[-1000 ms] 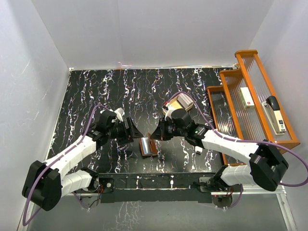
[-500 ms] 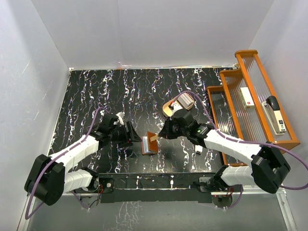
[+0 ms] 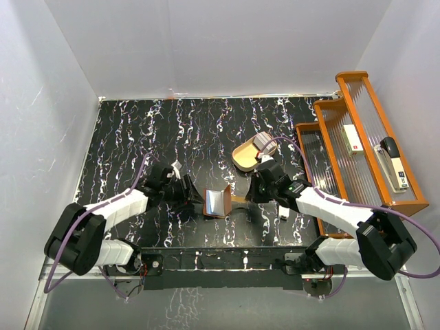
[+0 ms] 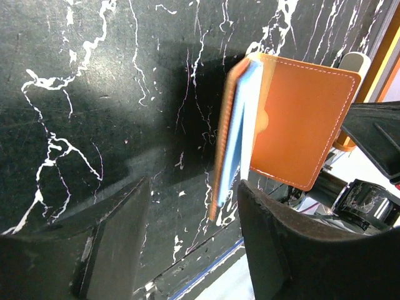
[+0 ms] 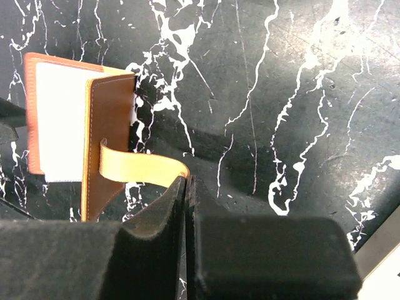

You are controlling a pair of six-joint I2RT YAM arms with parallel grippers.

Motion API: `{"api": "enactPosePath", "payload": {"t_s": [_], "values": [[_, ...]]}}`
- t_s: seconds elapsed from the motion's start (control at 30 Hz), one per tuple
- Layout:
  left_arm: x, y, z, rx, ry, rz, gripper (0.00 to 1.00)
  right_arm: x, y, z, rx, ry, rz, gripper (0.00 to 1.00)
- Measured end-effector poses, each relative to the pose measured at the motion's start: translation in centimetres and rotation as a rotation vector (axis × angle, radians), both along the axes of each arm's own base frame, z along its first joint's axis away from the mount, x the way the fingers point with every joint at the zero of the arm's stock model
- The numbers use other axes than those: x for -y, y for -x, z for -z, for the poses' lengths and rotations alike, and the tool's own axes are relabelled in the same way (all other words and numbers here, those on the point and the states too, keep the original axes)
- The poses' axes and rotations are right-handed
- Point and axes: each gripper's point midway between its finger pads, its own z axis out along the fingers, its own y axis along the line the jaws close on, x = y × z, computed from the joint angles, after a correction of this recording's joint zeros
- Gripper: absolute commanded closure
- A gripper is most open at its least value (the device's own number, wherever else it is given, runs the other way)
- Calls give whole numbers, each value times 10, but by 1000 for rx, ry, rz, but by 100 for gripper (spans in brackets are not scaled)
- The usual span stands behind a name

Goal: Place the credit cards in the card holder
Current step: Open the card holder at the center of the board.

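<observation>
The right gripper has its fingers pressed tight together, pinching the tip of the tan strap; the strap curves away from the fingertips to the outer brown cover of the wallet, to which it is joined; in the right wrist view the wallet stands partly open, with a pale panel showing inside; whether that panel is lining or a card I cannot tell.

The left gripper has its fingers spread apart, one either side of a gap; the near lower corner of the wallet reaches toward that gap, but no finger visibly touches the leather; from the left wrist the wallet stands on edge, its covers splayed a little, with light blue lining between them and white stitching round the brown face.

From above, the wallet stands on the black marbled table near its front edge, between the two grippers; the left gripper is just beside it on one side, and the right gripper is near it on the other, linked to it by the strap.

Behind the right arm lies a tan oval tray with a pale flat thing at its far end; I cannot tell whether that is the cards; at the right edge of the table stands an orange tiered rack holding a stapler and a small white box.
</observation>
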Motion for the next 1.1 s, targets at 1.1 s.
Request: {"api": "enactPosePath", "payload": {"t_s": [1.1], "values": [[28,-10,-3,1,178,14,76,2,4,6,-23,-4,-29,100]]}}
